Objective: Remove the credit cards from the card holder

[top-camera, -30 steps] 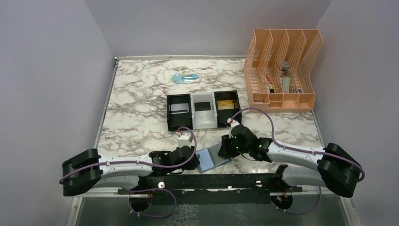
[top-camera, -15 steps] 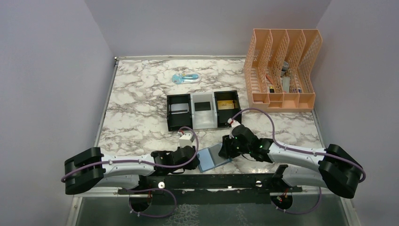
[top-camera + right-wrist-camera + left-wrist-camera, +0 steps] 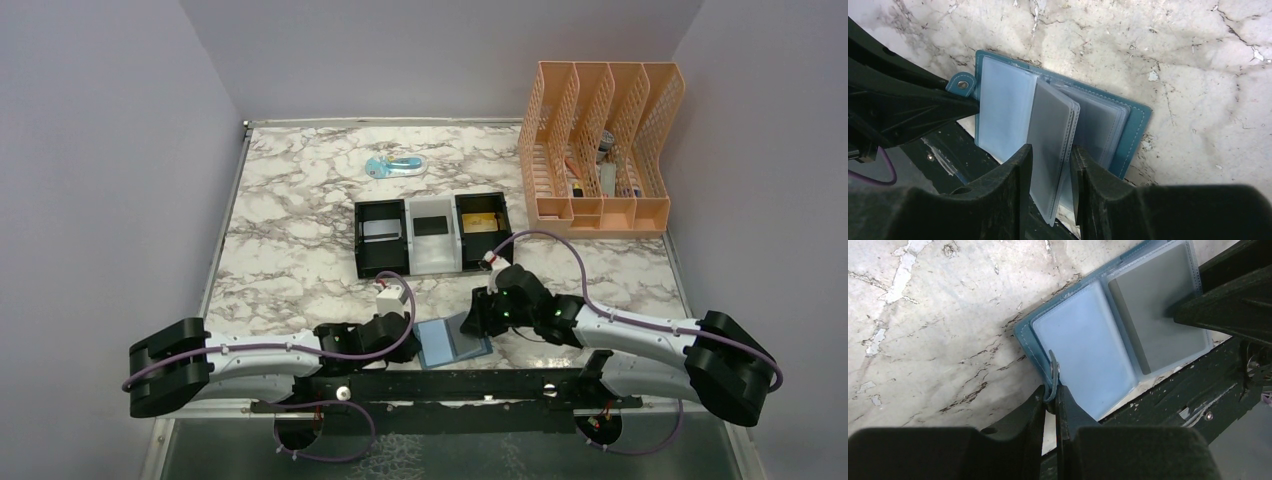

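The teal-blue card holder point(image 3: 452, 343) lies open at the table's near edge, between my two grippers. Its paler blue inside and clear sleeves show in the left wrist view point(image 3: 1088, 345). My left gripper point(image 3: 1053, 392) is shut on the holder's snap tab point(image 3: 1054, 371) at its left edge. My right gripper point(image 3: 1050, 160) is slightly open, one finger on each side of a greyish clear sleeve point(image 3: 1053, 130) that stands up from the holder point(image 3: 1135, 130). I cannot tell whether a card is inside that sleeve. The left gripper point(image 3: 412, 335) and right gripper point(image 3: 478, 318) flank the holder.
A black-and-white three-compartment tray point(image 3: 410, 262) stands mid-table, with a yellow card point(image 3: 480, 223) at right, a black card point(image 3: 432, 225) in the middle and a pale card point(image 3: 380, 229) at left. An orange file organiser point(image 3: 600, 150) stands back right. A blue object point(image 3: 392, 166) lies at the back. A black rail point(image 3: 450, 385) runs along the near edge.
The left gripper has closed further on the tab. The right gripper has stayed at the sleeves.
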Controlling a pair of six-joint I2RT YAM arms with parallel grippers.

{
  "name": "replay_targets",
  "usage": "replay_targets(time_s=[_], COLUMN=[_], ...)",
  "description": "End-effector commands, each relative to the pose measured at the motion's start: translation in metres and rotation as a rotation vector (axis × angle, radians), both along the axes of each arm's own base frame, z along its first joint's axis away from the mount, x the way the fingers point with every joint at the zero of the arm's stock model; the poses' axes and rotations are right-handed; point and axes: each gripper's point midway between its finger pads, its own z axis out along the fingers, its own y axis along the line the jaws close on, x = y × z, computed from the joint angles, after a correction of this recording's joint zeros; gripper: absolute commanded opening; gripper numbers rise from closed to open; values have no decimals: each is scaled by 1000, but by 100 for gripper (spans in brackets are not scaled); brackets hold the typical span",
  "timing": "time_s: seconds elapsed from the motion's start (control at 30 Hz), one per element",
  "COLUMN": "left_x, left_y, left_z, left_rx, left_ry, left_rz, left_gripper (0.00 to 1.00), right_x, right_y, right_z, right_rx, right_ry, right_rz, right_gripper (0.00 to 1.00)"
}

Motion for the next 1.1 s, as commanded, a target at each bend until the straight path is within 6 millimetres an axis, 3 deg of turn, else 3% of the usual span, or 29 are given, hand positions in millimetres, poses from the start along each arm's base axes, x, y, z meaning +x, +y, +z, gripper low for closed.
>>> replay_targets(time_s=[0.0, 0.37, 0.7, 0.93, 1.07], left_x=[-2, -2, -2, -2, -2], left_y=[2, 0, -2, -1, 0], left_z=[0, -1, -1, 0, 0], left_rx=[-11, 3, 8, 2, 3], left_ry=[-3, 4, 4, 3, 2], left_rz=[5, -1, -5, -2, 0], left_gripper=[11, 10, 10, 10, 10], right_x=[-2, 17, -5, -5, -6], right_y=[8, -30, 0, -6, -2], right_z=[8, -5, 3, -16, -16], right_rx=[47, -177, 18, -50, -35], right_ry=[-5, -26, 16, 47, 55], right_rz=[21, -138, 5, -18, -1], right_gripper=[34, 49, 44, 42, 41])
